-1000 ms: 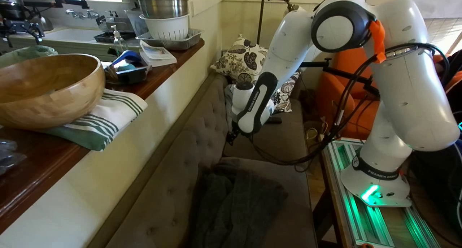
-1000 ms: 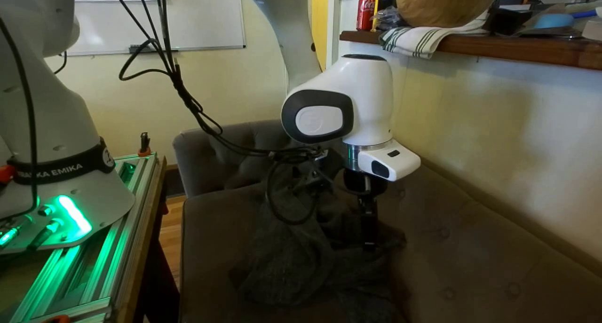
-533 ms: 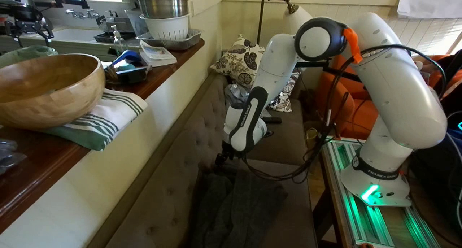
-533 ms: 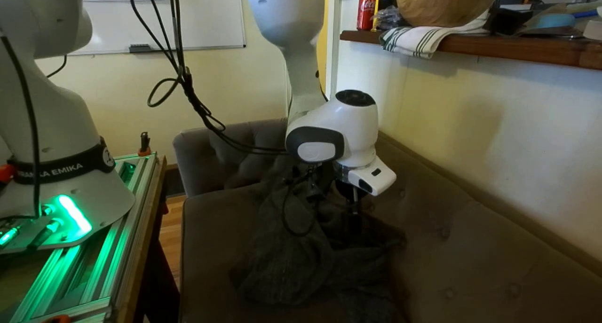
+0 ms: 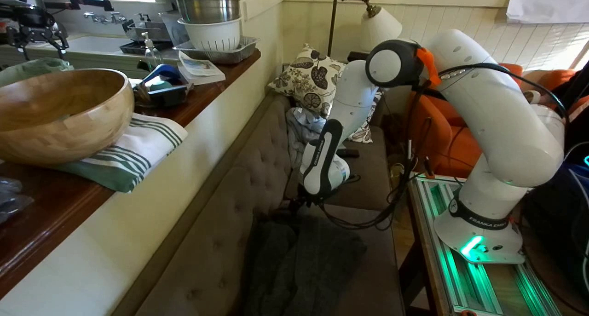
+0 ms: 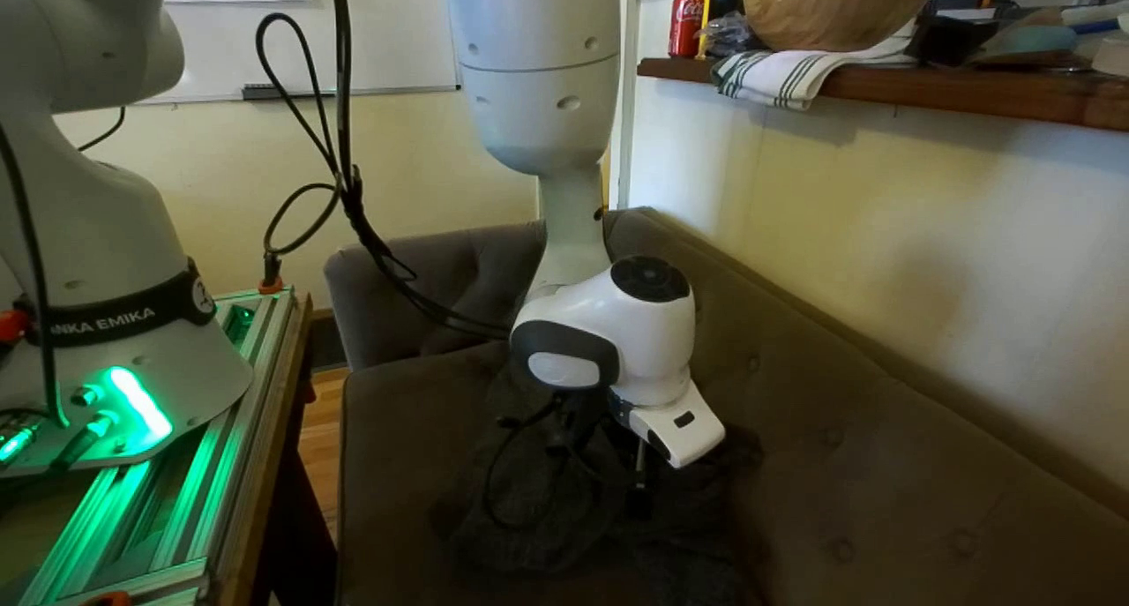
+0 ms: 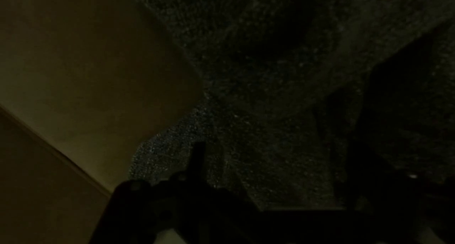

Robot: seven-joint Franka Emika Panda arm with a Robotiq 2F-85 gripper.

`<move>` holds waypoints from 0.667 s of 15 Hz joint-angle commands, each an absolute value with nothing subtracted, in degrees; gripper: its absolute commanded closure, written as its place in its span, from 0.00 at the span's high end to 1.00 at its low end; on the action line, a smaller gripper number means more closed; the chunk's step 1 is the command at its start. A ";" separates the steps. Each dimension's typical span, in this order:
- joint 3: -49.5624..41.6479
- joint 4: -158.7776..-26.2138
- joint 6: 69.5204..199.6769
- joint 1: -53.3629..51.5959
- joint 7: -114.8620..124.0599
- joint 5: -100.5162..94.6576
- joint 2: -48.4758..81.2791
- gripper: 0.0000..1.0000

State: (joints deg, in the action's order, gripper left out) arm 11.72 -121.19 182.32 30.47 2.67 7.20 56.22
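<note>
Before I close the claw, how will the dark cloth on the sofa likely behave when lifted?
The dark cloth looks floppy: its loose folds suggest it would sag from the claw. Its coarse texture in the wrist view probably makes it less slippery. Being spread over the sofa seat, part of it may drag when one fold rises.

Cloth (image 5: 317, 261) on sofa (image 5: 378, 274), btwn wall (image 5: 202, 162) & table (image 5: 429, 251)

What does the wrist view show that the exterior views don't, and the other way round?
Wrist view only: the weave of the cloth close up, and the end effector plainly open.
Both exterior views, not the wrist: the bowl, towel and arm base.
Shared: cloth, end effector and couch; whether end effector and cloth touch is too dark to tell.
</note>
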 commanded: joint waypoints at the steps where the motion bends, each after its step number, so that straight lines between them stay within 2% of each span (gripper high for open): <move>1: 11.68 -114.42 182.06 28.18 2.23 6.89 59.58 1.00; 10: 11.77 -106.40 170.93 25.30 1.51 9.04 63.83 1.00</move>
